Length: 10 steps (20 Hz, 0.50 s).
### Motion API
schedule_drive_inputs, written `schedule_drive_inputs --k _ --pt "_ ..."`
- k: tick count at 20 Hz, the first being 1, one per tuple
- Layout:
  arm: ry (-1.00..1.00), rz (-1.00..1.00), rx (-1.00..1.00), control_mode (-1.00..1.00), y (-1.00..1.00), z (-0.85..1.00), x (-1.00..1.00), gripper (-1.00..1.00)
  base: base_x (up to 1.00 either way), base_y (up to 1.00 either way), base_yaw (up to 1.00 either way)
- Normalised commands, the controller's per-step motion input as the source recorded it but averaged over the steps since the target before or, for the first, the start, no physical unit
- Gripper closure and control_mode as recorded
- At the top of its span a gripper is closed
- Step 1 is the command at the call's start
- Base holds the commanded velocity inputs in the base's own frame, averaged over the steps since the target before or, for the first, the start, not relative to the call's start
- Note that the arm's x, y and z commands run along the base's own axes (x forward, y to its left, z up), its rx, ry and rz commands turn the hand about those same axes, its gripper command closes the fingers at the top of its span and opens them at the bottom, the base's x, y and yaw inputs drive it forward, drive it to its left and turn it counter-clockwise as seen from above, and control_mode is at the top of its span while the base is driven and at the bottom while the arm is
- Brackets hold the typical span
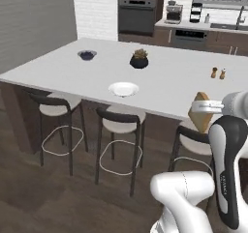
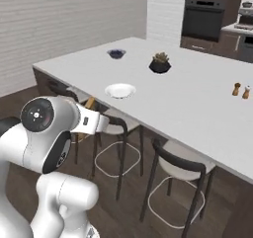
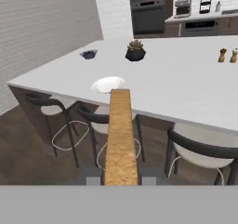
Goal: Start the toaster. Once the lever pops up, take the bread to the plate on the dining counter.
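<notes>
Nearest the hand camera, the two-finger gripper (image 3: 120, 177) is clamping narrowly on the square slice of light tan bread with a darker brown crust (image 3: 119, 135), which is standing on edge and running straight up toward twelve o'clock in the hand view; in the left base view the same slice is showing at the hand, at about three o'clock of the picture. So the toasting part is looking finished, judging from the bread already being out and carried, and what is remaining is bringing it over the round plain white plate (image 3: 108, 84) and setting it down. That plate is lying near the front edge of the very large pale grey-white surface of the dining island (image 3: 186, 88), just past the far tip of the bread and slightly toward eleven o'clock, still apart from it. Below the edge, dark stools with pale seats (image 1: 120, 125) are standing in a row. Further back are sitting a small bowl of blue berries (image 1: 87, 55), a dark potted plant (image 1: 139, 59) and two small brown shakers (image 1: 218, 73). The bread's edge is hiding part of the plate's rim, its flat faces are not showing in the hand view, and in the right base view the gripper is covering most of the bread.
</notes>
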Motion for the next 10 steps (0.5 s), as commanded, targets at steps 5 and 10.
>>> schedule_drive_inputs --k 5,10 --pt "0.0 0.0 0.0 1.0 0.0 0.0 0.0 1.0 1.0 1.0 -0.45" --pt "0.0 0.0 0.0 1.0 0.0 0.0 0.0 1.0 1.0 1.0 -0.42"
